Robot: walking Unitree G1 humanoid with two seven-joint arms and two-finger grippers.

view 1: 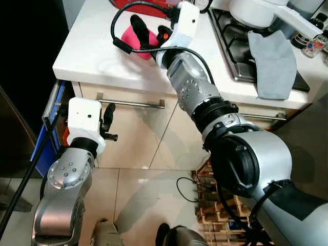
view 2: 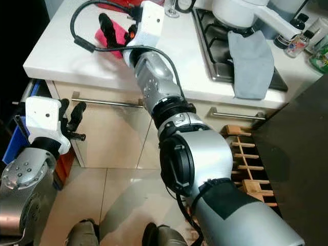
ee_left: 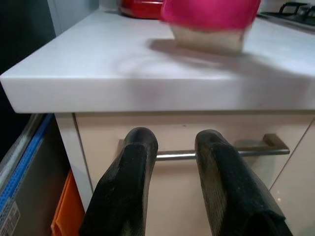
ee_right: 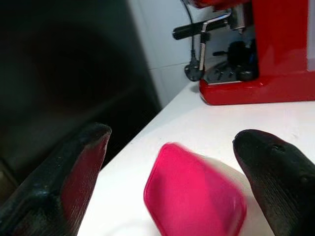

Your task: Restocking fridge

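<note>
- The right gripper (ee_right: 172, 167) is reaching over the white counter (view 1: 97, 56) at the upper centre of the left eye view, its two fingers spread wide on either side of a pink container (ee_right: 194, 196) and gripping nothing now; judged, they have just opened to let the item go.
- The pink container is sitting on the counter near its front edge, in front of a red coffee machine (ee_right: 266, 59); it is taken to be the item bound for the fridge.
- The left gripper (ee_left: 172, 182) is being held low at the left of the frame, just below the counter edge, its fingers partly open with nothing between them, pointing toward a drawer handle (ee_left: 246, 150); it appears to be waiting clear of the reach.
- Count: one pink container, one coffee machine, one grey cloth (view 1: 277, 61) draped over the stove (view 1: 233, 46) at upper right, two grippers.
- No fridge can be identified.
</note>
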